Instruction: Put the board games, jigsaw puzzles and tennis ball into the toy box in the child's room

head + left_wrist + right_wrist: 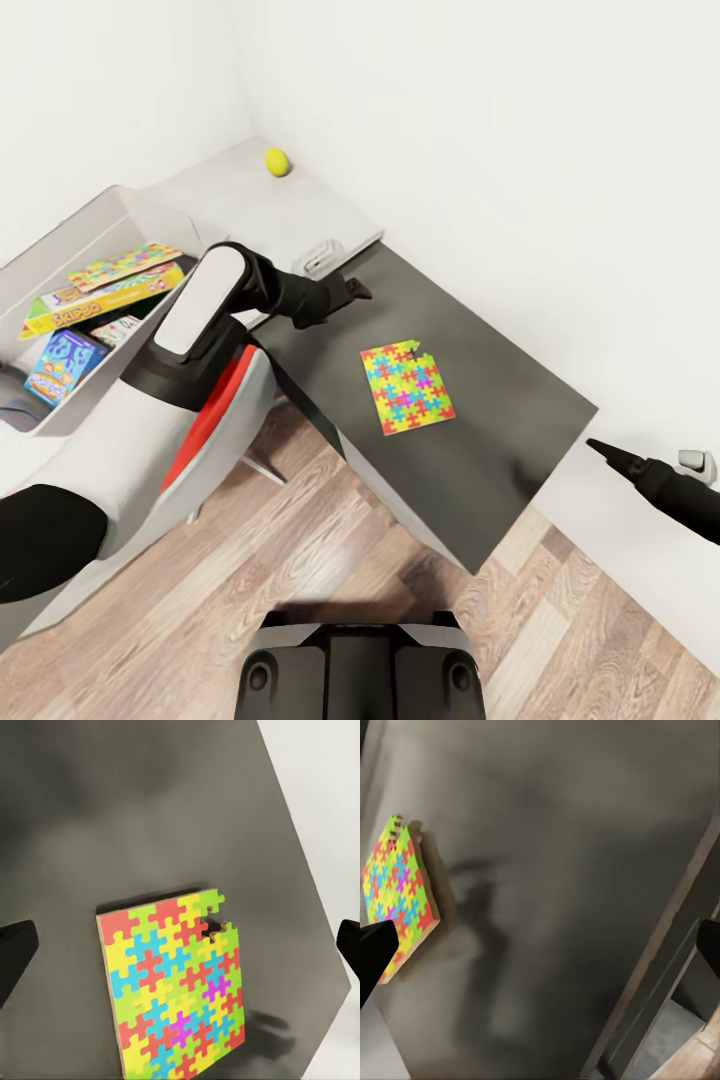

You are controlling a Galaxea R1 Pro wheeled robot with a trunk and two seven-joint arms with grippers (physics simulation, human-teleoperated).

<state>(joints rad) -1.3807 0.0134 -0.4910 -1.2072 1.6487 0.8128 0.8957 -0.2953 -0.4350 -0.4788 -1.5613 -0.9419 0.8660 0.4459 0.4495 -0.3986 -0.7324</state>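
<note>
One jigsaw puzzle (407,386) lies flat on the dark section of the counter (480,440), well apart from the toy box (100,215) at about ten o'clock in the head view. The box already holds what looks like the three board games (100,300) and a second colourful puzzle sheet (122,265). The tennis ball (277,161) sits on the light grey part of the counter near the wall corner, at about eleven o'clock.

The left end effector (352,290) hovers above the counter, just beyond the puzzle's jagged corner. In the left wrist view its two dark fingertips (15,956) stand wide apart at the picture's edges with nothing between them, so it is released and empty. The right end effector (610,452) hangs off at about four o'clock, near the counter's end; its fingertips (373,956) also stand well apart and hold nothing.

The puzzle looks like a thin, light, fairly stiff sheet, lying flush on a smooth surface. That likely makes it awkward: there is no edge standing proud to pinch from above, and it may slide rather than lift. A sensible hold would be across one straight edge, perhaps after nudging the sheet so that it overhangs the counter's front. The notched corner looks the weakest place to grip and best avoided.
</note>
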